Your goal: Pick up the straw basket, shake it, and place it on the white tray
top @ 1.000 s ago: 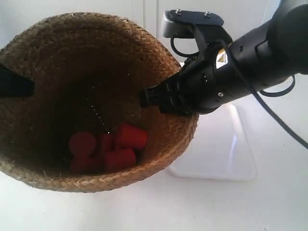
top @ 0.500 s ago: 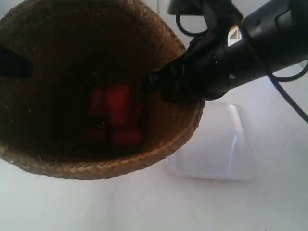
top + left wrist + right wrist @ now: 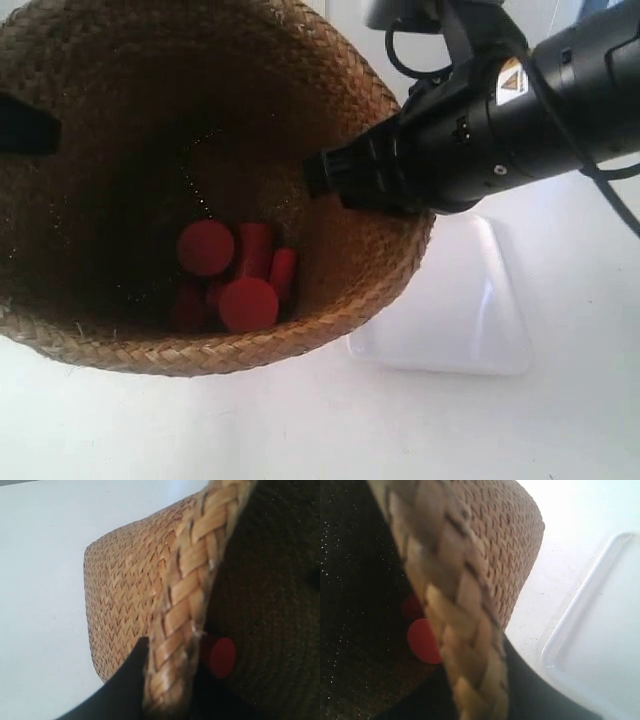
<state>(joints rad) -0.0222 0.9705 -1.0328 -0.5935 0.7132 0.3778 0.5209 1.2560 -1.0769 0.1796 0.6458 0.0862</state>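
Gripping flared rim of brown braided-straw bucket basket (image 3: 200, 355): left gripper (image 3: 167, 676), right gripper (image 3: 475, 685), each clamped across braid; basket beside flat glossy white plastic tray (image 3: 480, 320), not on it; red cylinders (image 3: 235, 275) inside.

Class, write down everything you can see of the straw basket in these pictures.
The straw basket is brown braided straw and bucket-shaped, with a thick plaited rim flaring above a narrower base woven in a zigzag pattern. Its inside looks dark and holds several red cylinders. Its mouth tips towards the exterior camera. The left gripper and the right gripper clamp the rim on opposite sides, jaws shut across it, inside and outside. The white tray lies beside it, partly hidden behind its wall.
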